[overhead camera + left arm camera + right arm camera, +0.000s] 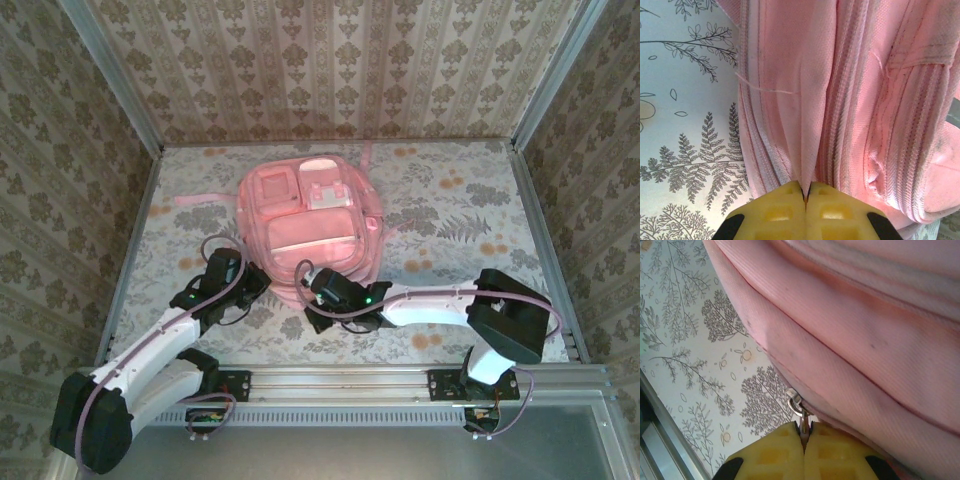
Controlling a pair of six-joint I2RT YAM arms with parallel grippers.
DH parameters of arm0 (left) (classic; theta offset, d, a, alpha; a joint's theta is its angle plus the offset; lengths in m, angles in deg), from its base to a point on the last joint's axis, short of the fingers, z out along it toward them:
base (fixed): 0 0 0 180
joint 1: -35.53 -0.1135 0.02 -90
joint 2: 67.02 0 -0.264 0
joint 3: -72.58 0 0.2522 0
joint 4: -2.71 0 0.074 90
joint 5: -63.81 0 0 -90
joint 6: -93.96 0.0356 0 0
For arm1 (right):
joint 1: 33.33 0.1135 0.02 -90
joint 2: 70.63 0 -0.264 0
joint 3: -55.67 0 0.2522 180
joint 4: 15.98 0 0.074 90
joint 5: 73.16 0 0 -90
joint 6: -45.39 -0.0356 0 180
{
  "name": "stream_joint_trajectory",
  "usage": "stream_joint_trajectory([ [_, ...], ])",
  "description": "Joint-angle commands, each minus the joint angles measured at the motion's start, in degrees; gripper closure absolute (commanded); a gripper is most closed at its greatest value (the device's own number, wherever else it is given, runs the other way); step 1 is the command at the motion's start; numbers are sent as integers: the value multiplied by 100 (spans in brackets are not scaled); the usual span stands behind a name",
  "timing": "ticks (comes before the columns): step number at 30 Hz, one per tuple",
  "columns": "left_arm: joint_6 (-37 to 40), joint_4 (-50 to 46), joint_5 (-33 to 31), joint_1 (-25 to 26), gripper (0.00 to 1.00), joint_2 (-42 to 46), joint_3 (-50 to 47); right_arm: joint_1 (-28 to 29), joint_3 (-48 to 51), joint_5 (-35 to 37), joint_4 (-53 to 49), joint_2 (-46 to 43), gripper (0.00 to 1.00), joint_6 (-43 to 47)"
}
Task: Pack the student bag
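While the student bag (305, 225) lies flat in the middle of the table (450, 200), the left gripper (805, 195) pinches its pink fabric and the right gripper (804, 432) clamps the zipper pull (796, 405); holding the fabric taut should keep the zip from bunching.

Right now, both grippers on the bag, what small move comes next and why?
Probably draw the zipper pull along its track with the right gripper, which is shut on it, while the left gripper pinches a fold of the student bag, bracing it.
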Motion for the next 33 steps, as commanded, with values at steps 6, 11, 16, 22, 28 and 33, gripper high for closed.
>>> stream_joint_trajectory([
  [6,289,-159,-458,-142,100,96,270,-236,586,362,-907,-698,100,7],
  [11,467,-216,-482,-152,100,136,378,-310,696,42,-676,-889,100,125],
  [16,1032,-601,-613,-337,100,68,809,-39,-98,-356,-776,-225,100,303],
  [22,1573,-1141,-426,-935,90,-99,1335,16,-910,-819,10,655,100,-124],
  [28,1379,-1538,-42,-1153,47,-171,1364,-14,-1527,-690,282,1340,100,-423],
  [33,475,-1430,304,-1065,45,452,644,-23,-1716,-651,273,1538,100,-459],
])
